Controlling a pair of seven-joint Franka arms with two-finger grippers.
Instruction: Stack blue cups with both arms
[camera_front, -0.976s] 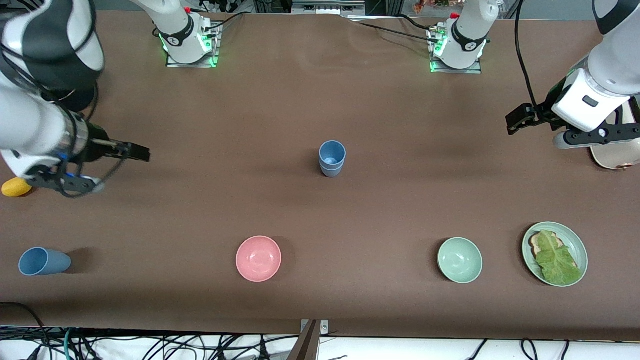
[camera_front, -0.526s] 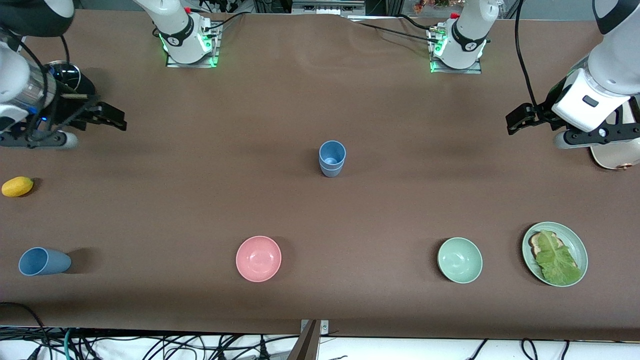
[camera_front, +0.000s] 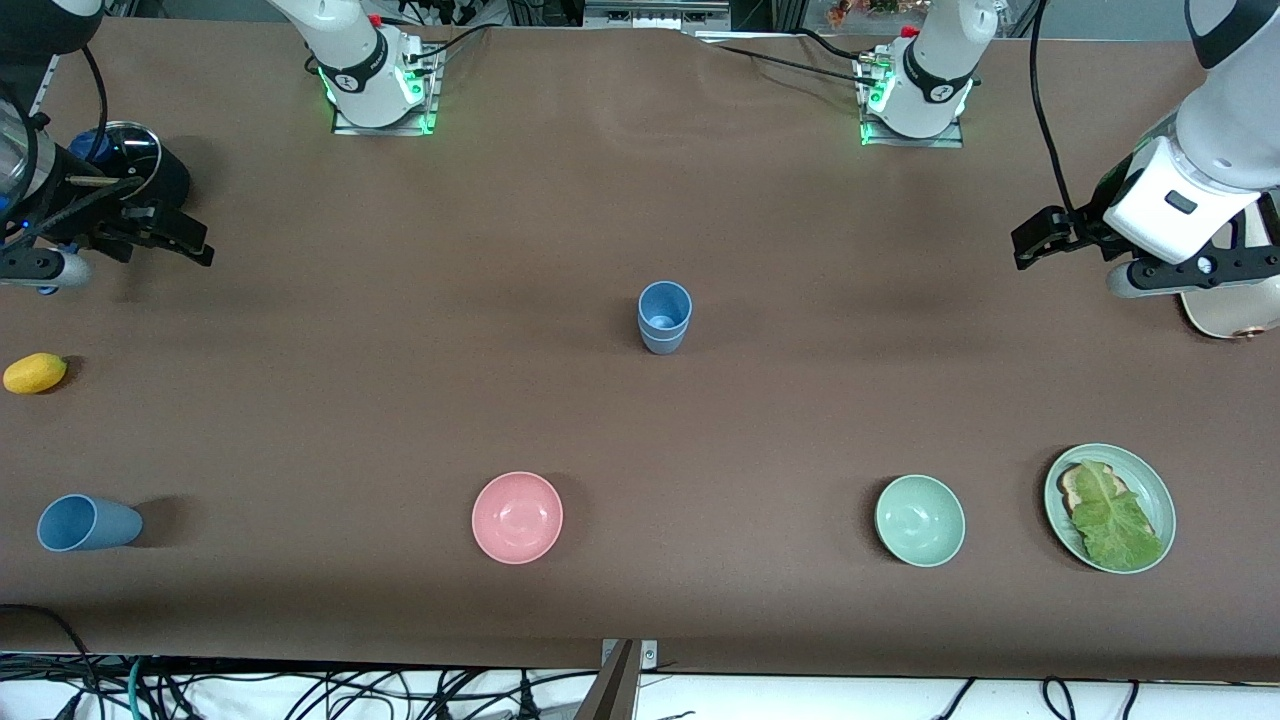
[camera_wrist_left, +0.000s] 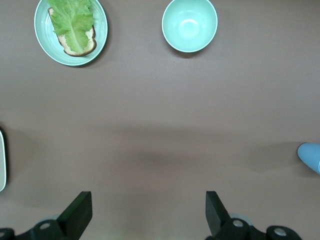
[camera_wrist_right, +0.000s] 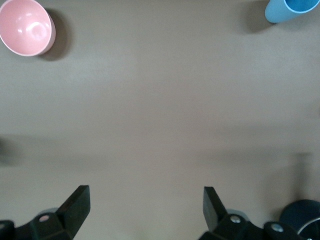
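Front view: stacked blue cups (camera_front: 664, 316) upright (mouths up), lone cup (camera_front: 87, 523) also upright.

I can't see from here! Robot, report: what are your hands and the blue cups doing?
Left gripper open, empty, over the table. Right gripper open, empty, beside black pot. Stacked blue cups upright mid-table; lone blue cup separate. Nothing blocking.

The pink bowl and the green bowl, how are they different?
The pink bowl is pink and the green bowl is pale green. The pink bowl sits toward the right arm's end of the table, the green bowl toward the left arm's end, beside the plate with lettuce. Both stand upright and empty, equally near the front camera.
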